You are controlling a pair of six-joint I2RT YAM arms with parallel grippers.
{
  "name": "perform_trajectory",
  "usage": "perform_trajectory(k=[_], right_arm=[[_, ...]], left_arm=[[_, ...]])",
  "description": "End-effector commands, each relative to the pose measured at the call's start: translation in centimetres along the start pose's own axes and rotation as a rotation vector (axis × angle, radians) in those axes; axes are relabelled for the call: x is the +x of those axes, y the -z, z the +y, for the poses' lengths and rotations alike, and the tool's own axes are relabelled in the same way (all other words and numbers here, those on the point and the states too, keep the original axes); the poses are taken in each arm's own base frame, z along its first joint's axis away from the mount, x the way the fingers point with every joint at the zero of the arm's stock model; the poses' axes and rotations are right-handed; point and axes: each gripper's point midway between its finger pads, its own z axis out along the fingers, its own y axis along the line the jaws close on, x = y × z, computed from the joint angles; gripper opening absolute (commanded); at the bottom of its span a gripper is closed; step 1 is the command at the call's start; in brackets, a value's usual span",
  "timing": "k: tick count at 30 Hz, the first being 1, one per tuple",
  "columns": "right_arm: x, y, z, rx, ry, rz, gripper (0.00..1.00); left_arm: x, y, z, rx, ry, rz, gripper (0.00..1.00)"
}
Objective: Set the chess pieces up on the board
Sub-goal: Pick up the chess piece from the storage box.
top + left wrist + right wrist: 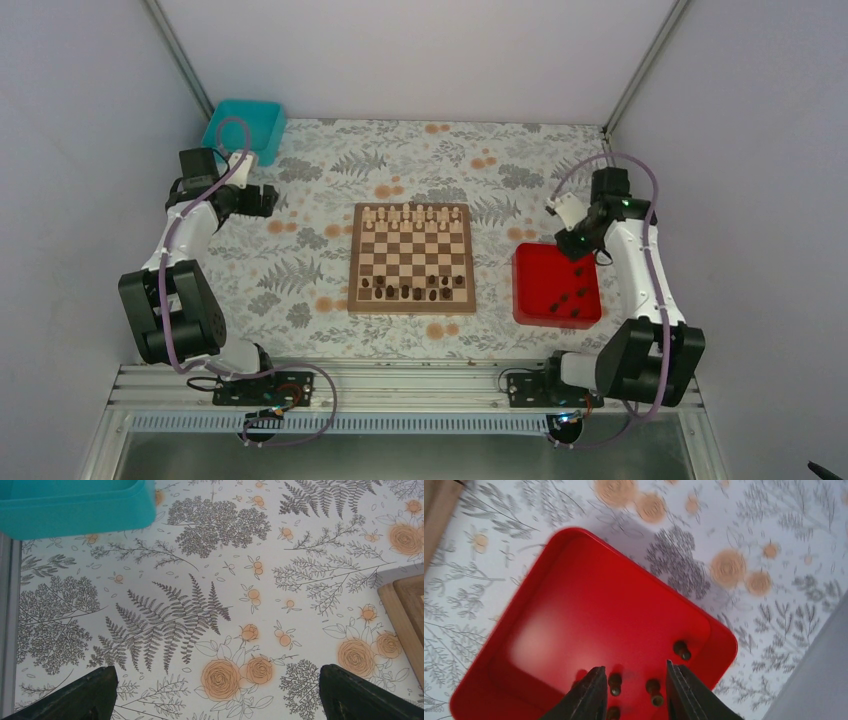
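The board [410, 262] lies mid-table, with cream pieces along its far rows and several dark chess pieces [405, 291] on its near rows. More dark chess pieces [682, 650] lie in a red tray [574, 605] to the board's right. My right gripper [636, 666] hovers over that tray, open, with three loose pieces [654, 686] showing below the gap between its fingers and nothing gripped. From above, the right gripper [578, 245] sits over the tray's far edge. My left gripper [217, 669] is wide open over bare floral cloth, left of the board's corner [407, 607].
A teal bin [245, 128] stands at the far left corner, just beyond the left gripper [262, 200]; its rim [75, 510] fills the top left of the left wrist view. The red tray [557, 290] lies close to the right arm. White walls enclose the table.
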Motion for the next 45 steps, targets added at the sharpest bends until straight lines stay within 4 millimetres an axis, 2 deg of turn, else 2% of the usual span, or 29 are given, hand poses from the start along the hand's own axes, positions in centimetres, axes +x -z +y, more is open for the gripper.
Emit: perform_trajectory(k=[1, 4, 7, 11, 15, 22, 31, 39, 45], right_arm=[[2.2, -1.1, -0.9, 0.002, -0.100, 0.027, 0.33], [3.5, -2.1, -0.9, -0.024, -0.145, 0.051, 0.33], [5.0, -3.1, 0.5, -0.082, -0.159, 0.101, 0.32], [8.0, -4.6, 2.8, -0.138, -0.168, 0.194, 0.33], [10.1, -5.6, 3.3, -0.107, -0.168, 0.248, 0.35], [10.5, -7.1, 2.5, -0.044, -0.166, 0.233, 0.35], [10.3, -7.9, 2.0, -0.030, -0.163, 0.215, 0.35], [11.4, -9.2, 1.5, -0.043, -0.183, 0.253, 0.34], [12.0, -9.4, 0.9, -0.043, -0.191, 0.260, 0.35]], left_arm=[[-0.7, 0.8, -0.4, 0.024, -0.001, -0.031, 1.00], [-0.5, 0.7, -0.6, 0.034, 0.003, -0.031, 1.00], [-0.3, 0.7, -1.1, 0.052, -0.001, -0.037, 1.00], [-0.2, 0.7, -1.1, 0.054, 0.000, -0.036, 1.00], [-0.2, 0.7, -1.1, 0.056, 0.001, -0.038, 1.00], [-0.1, 0.5, -1.1, 0.058, 0.008, -0.038, 1.00], [0.2, -0.1, -1.1, 0.065, 0.020, -0.025, 1.00], [0.4, -0.3, -1.2, 0.076, 0.025, -0.017, 1.00], [0.5, -0.4, -1.2, 0.079, 0.029, -0.011, 1.00]])
